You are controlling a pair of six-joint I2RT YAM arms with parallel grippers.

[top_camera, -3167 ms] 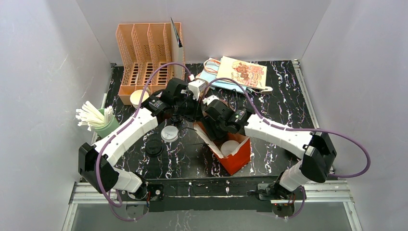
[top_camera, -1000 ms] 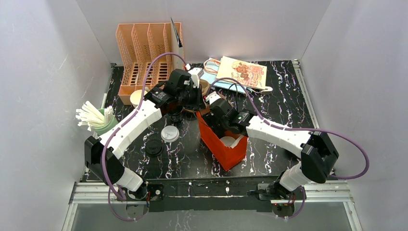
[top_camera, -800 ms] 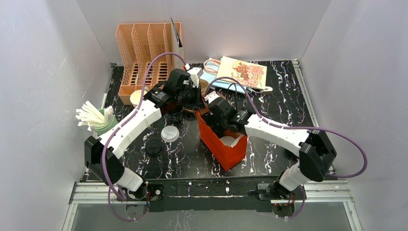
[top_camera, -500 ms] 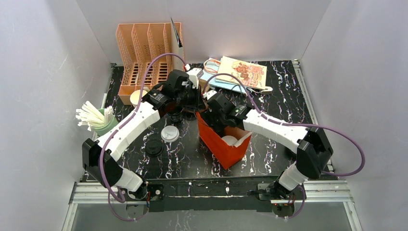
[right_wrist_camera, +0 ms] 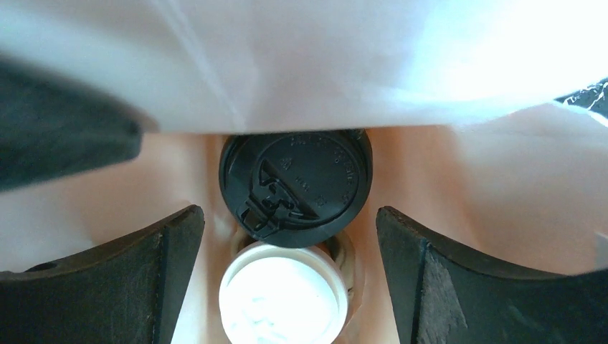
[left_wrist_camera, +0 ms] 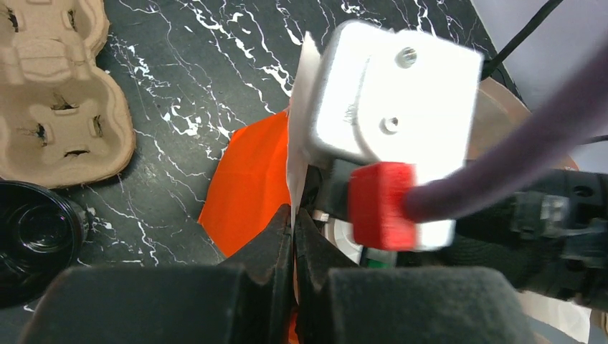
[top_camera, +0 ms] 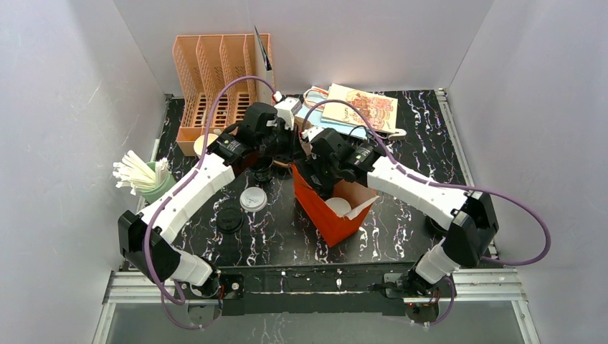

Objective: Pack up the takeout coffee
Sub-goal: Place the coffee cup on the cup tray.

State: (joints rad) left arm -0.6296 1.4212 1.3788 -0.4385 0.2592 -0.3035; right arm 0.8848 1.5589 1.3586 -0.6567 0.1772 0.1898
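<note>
An orange paper bag (top_camera: 320,213) stands open at the middle of the table. My left gripper (left_wrist_camera: 294,215) is shut on the bag's white-lined rim (left_wrist_camera: 301,129), near its far left corner (top_camera: 290,161). My right gripper (right_wrist_camera: 287,215) hangs over the bag's mouth, open, with its fingers (right_wrist_camera: 172,244) wide apart. Below it in the bag stand a black-lidded cup (right_wrist_camera: 295,188) and a white-lidded cup (right_wrist_camera: 283,295), touching neither finger. Their walls are hidden, so I cannot tell which one is the takeout coffee. From above only the white lid (top_camera: 338,208) shows.
A black cup (top_camera: 262,170), a loose white lid (top_camera: 252,198) and a black lid (top_camera: 229,220) lie left of the bag. An open kraft cup (top_camera: 206,145) sits by the orange organiser (top_camera: 215,86). A cardboard cup carrier (left_wrist_camera: 57,100) lies nearby. A green cup of straws (top_camera: 147,179) stands far left.
My right jaws have spread wider, and the right wrist has drawn back and up from the bag's mouth. The bag's right flap now hangs open. The left grip has stayed.
</note>
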